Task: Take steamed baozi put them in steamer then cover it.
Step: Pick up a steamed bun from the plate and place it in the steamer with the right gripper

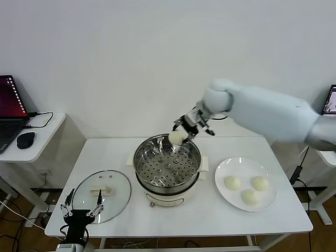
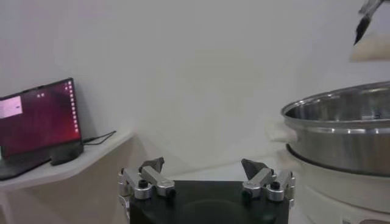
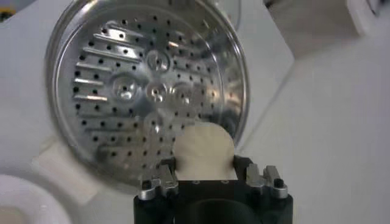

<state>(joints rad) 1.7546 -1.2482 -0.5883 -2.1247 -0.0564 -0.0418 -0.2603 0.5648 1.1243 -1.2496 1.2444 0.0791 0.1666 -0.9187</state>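
The right gripper (image 1: 185,132), jaws clamped on a round off-white steamed bun (image 1: 176,137), hangs over the shiny perforated steel steamer (image 1: 167,170) for dropping, while the left gripper (image 1: 81,207) waits open-jawed by the worktop's front edge.

One off-white steamed baozi (image 1: 176,137) is held above the far rim of the steamer (image 1: 167,169), at about 12 o'clock over its empty perforated steel basket. Three more smooth round baozi (image 1: 247,188) are seen on a white plate at the steamer's 3 o'clock. The glass cover (image 1: 101,196) is laid flat, handle up, at the steamer's 8 o'clock.
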